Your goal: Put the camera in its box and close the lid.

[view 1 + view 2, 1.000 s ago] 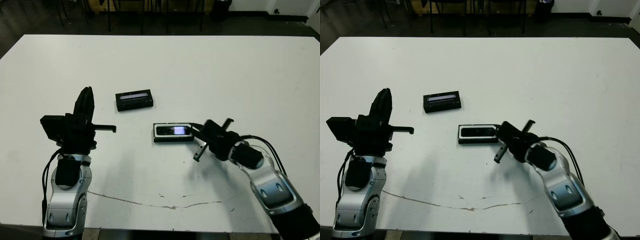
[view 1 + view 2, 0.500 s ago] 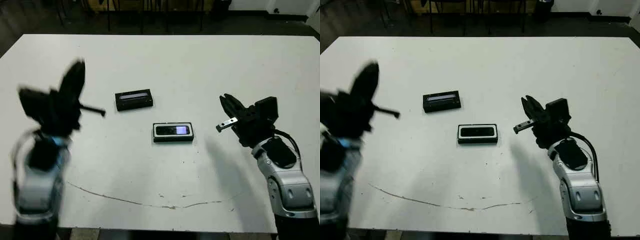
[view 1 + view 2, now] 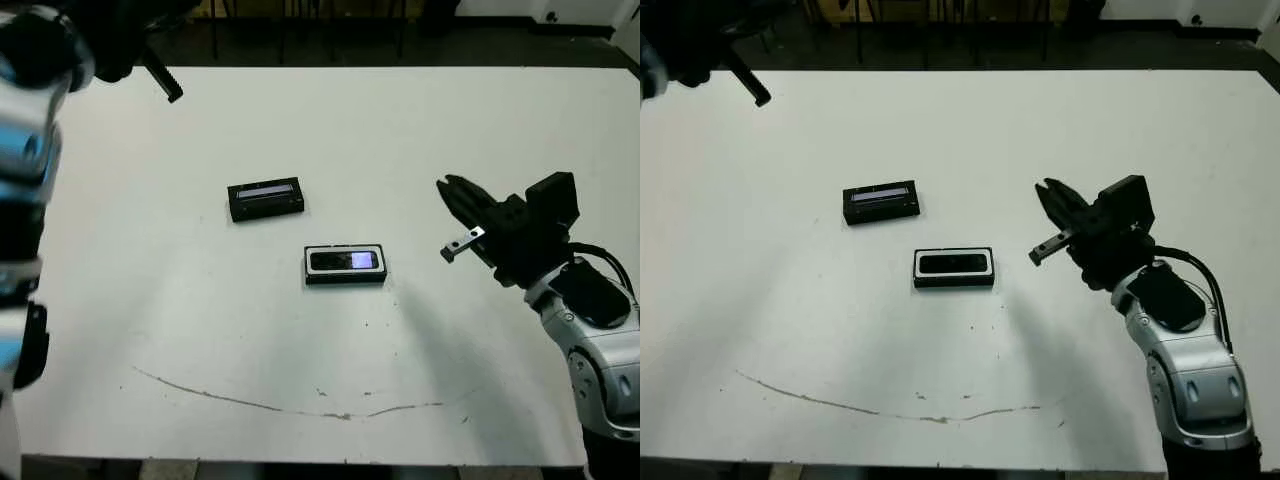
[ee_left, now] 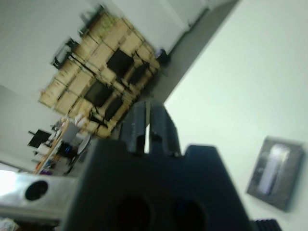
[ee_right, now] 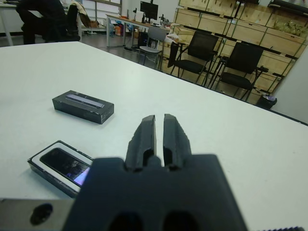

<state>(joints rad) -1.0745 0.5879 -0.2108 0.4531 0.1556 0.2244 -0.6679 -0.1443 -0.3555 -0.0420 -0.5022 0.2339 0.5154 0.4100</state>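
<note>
The camera (image 3: 345, 261) lay inside its box (image 3: 345, 277), the lid (image 3: 266, 199) apart on the table (image 3: 420, 130), awaiting closure, while both grippers' fingers, right (image 3: 452, 195) and left (image 4: 148, 126), were nearly closed and empty.

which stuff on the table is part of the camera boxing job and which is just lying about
Part of the job:
- camera, lying in the box
- box, open
- lid, apart from the box, farther back on the table

Just lying about:
- nothing else on the table except a thin crack-like line near its front edge
</note>
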